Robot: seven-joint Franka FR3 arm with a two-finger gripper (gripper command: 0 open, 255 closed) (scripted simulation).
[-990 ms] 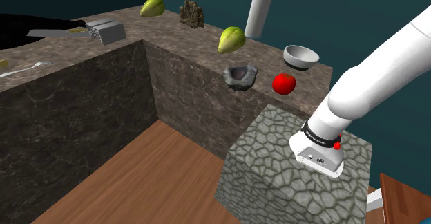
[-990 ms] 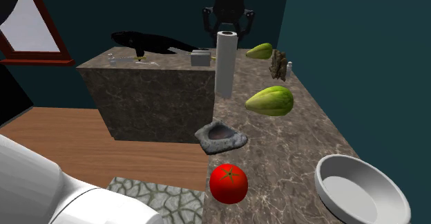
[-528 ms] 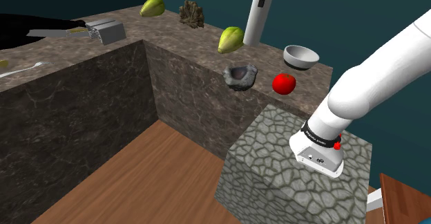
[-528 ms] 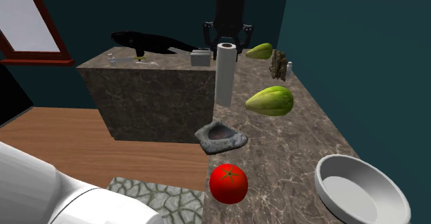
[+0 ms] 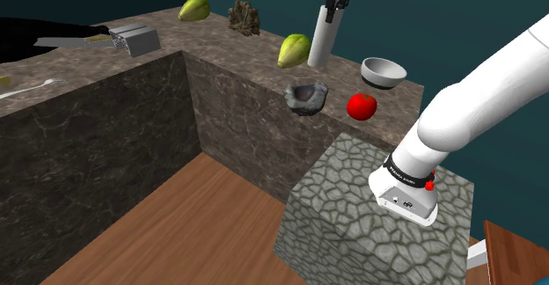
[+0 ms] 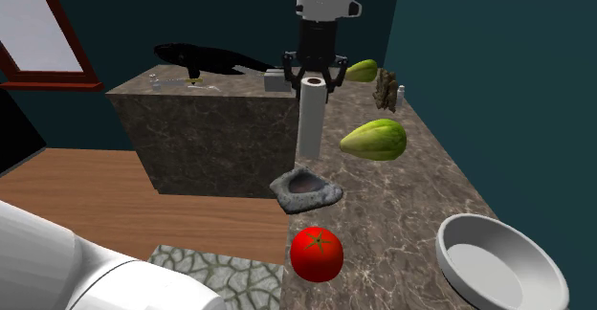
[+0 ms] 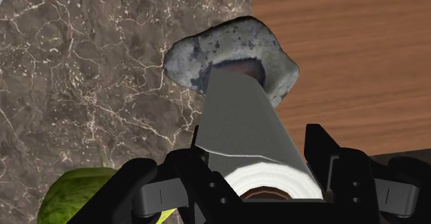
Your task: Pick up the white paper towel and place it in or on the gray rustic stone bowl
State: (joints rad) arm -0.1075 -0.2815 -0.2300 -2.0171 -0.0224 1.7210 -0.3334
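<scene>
The green fruit [image 5: 295, 50] lies by the stone bowl [image 5: 306, 97], which sits right at the edge of the counter [image 5: 259, 59]. The gripper [image 5: 333, 9] squeezes the top of the paper towel [image 5: 321, 39], hanging just above the bowl. The tall paper towel could tip out and fall off that edge.

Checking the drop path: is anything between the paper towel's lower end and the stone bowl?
Nothing. In the second exterior view the paper towel hangs above the stone bowl, with only a bare gap between them.
</scene>
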